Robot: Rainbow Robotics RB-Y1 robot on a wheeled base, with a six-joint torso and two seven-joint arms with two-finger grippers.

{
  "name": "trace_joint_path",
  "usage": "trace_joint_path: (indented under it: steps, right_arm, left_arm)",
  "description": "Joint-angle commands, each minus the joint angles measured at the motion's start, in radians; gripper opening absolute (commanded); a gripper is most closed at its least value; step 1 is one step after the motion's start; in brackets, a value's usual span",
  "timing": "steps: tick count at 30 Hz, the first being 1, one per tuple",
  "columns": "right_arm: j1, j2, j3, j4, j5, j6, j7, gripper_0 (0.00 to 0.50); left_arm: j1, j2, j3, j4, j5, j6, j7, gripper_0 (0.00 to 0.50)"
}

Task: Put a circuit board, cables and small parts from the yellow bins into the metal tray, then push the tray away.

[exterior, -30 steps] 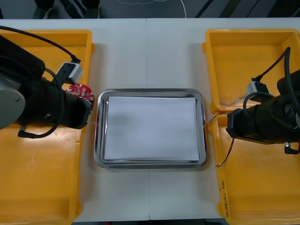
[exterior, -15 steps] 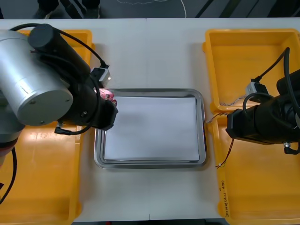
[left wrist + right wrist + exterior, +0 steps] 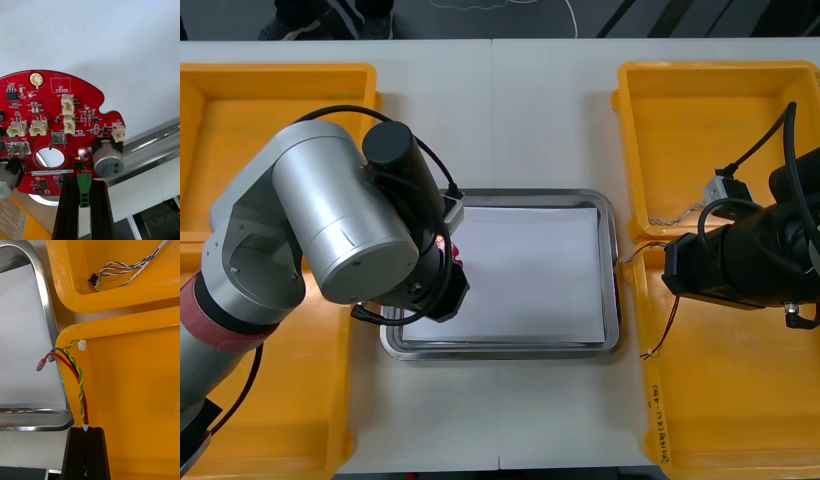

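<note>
Left gripper (image 3: pixel 84 187) pinches the circuit board (image 3: pixel 56 127) over the tray (image 3: pixel 610 300), right gripper (image 3: pixel 85 435) pinches a red-and-yellow cable (image 3: pixel 77 378) — nothing delivered yet.

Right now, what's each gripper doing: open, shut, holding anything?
Left gripper: shut on the round red circuit board.
Right gripper: shut on the red and yellow cable.

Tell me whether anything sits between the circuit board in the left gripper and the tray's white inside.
Nothing visible does. The left gripper holds the circuit board above the metal tray's left rim; the white inside past it is bare. The right gripper holds a red and yellow cable over a yellow bin's rim.
</note>
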Motion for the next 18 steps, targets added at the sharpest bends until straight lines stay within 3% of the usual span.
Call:
trace_joint_path:
  steps: [1,18]
  right_arm:
    - [-0.022,-0.02,0.014,-0.009,-0.008,0.004,0.02,0.0]
    - [-0.022,-0.02,0.014,-0.009,0.0,0.004,0.02,0.0]
  left_arm:
    - [-0.039,-0.041,-0.042,0.023,-0.018,0.006,0.084,0.0]
    - [-0.039,-0.07,-0.126,0.107,-0.061,0.006,0.065,0.0]
